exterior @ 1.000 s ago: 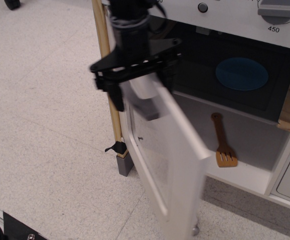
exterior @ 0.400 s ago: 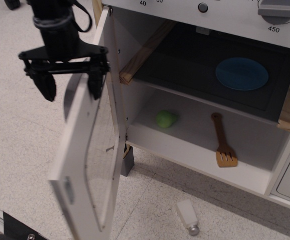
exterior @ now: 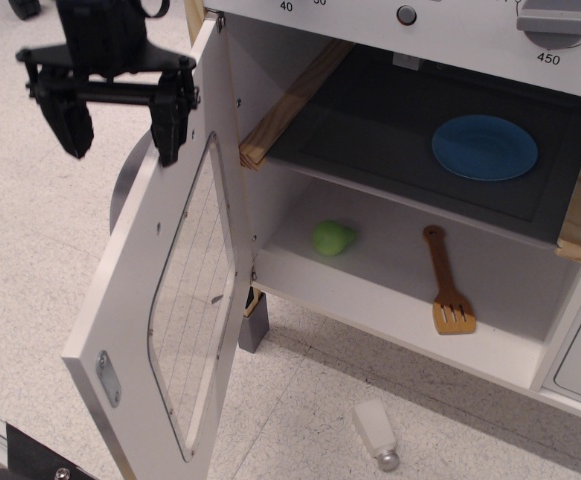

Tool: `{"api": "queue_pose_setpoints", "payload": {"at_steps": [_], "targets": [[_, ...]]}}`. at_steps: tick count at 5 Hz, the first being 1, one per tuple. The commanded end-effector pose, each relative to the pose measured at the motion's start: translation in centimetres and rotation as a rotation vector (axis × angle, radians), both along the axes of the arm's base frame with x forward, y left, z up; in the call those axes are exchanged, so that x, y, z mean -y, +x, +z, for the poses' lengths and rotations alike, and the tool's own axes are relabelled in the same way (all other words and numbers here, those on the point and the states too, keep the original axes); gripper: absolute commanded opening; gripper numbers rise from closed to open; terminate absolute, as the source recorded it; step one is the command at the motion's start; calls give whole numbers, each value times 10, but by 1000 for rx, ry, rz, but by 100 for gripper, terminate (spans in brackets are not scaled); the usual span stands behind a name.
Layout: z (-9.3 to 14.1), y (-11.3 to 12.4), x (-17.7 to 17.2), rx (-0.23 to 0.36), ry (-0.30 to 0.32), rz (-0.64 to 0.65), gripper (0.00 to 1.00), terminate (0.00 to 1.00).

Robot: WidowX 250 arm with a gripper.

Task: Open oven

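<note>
The white toy oven [exterior: 300,30] has its door [exterior: 130,320] swung wide open to the left, the wire-lined window [exterior: 192,300] facing me. The grey bar handle [exterior: 127,185] peeks out behind the door's top edge. Grey dials [exterior: 553,20] sit on the panel above. My black gripper [exterior: 122,128] hangs open at the door's upper corner, one finger [exterior: 168,125] by the door edge, the other finger [exterior: 75,125] to its left. It holds nothing.
Inside, a blue plate [exterior: 484,147] lies on the dark shelf, a green ball [exterior: 332,238] and a wooden spatula [exterior: 447,283] on the white floor. A white shaker [exterior: 377,433] lies on the speckled floor. A grey leg [exterior: 252,325] stands below the hinge.
The door swung from nearly edge-on and half open to wide open at the left. My gripper moved left with it and up, and now stands open beside the door's top.
</note>
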State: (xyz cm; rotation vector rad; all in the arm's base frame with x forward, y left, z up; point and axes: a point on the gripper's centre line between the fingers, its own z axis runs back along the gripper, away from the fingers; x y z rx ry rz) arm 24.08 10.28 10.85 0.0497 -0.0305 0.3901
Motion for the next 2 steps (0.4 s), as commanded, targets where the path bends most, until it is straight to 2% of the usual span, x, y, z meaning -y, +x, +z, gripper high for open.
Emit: {"api": "queue_pose_setpoints", "payload": {"at_steps": [1, 2], "targets": [[43, 25, 20, 89, -25, 72, 100, 0], [52, 33, 52, 112, -78, 133, 100, 100]]}}
